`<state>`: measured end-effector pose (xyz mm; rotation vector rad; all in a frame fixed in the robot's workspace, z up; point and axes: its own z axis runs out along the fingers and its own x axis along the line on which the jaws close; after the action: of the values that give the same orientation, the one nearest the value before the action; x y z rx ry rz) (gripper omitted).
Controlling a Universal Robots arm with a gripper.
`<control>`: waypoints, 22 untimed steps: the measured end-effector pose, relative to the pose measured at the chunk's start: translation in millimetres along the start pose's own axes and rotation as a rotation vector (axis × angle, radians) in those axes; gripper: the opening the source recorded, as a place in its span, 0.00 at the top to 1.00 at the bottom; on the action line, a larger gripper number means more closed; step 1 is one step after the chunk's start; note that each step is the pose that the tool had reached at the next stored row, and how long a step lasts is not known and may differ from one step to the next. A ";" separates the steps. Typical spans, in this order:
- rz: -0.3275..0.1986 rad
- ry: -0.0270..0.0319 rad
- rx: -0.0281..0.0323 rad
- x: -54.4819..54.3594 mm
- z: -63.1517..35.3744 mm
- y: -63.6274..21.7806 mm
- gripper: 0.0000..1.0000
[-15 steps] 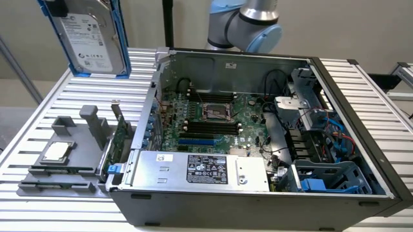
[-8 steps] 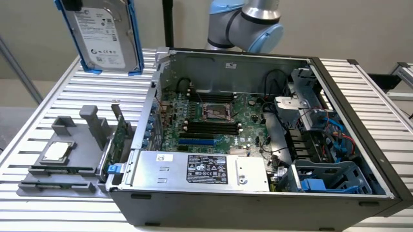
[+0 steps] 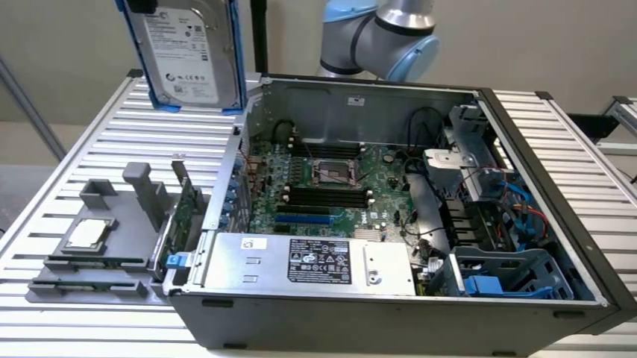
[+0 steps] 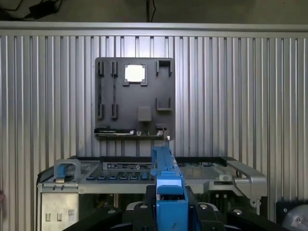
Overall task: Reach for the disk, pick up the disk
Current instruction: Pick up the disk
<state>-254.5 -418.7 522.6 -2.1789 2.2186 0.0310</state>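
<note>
The disk (image 3: 189, 52), a silver-grey hard drive with a white label and a bright blue frame, hangs upright in the air above the slatted table's far corner, at the exterior view's left. It touches nothing below it. In the wrist view I see the disk (image 4: 168, 187) edge-on as a blue strip, held between the black parts of my gripper (image 4: 172, 214). The gripper is shut on the disk. My arm's blue-and-silver joints (image 3: 378, 33) rise behind the computer case.
An open computer case (image 3: 398, 313) lies on the slatted metal table (image 3: 100, 142), with a motherboard (image 3: 329, 179) and a silver box with a black label (image 3: 318, 261) inside. A grey tray (image 3: 95, 246) holds a small square chip (image 3: 88, 233), also seen below the wrist camera (image 4: 134, 73).
</note>
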 end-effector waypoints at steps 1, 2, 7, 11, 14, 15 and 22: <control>0.000 -0.0002 -0.0001 1.5 -0.1 -4.5 0.67; 0.000 -0.0001 -0.0002 3.1 -0.3 -9.1 0.67; 0.000 -0.0001 -0.0002 13.3 -0.5 -26.5 0.67; 0.000 -0.0001 0.0003 22.0 -0.7 -39.4 0.67; 0.000 -0.0002 0.0006 28.5 -0.7 -49.8 0.67; 0.000 -0.0001 0.0007 30.5 -0.7 -53.3 0.67; 0.000 -0.0002 0.0007 44.7 -0.2 -79.3 0.67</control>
<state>-176.0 -464.9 521.9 -2.1785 2.2181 0.0304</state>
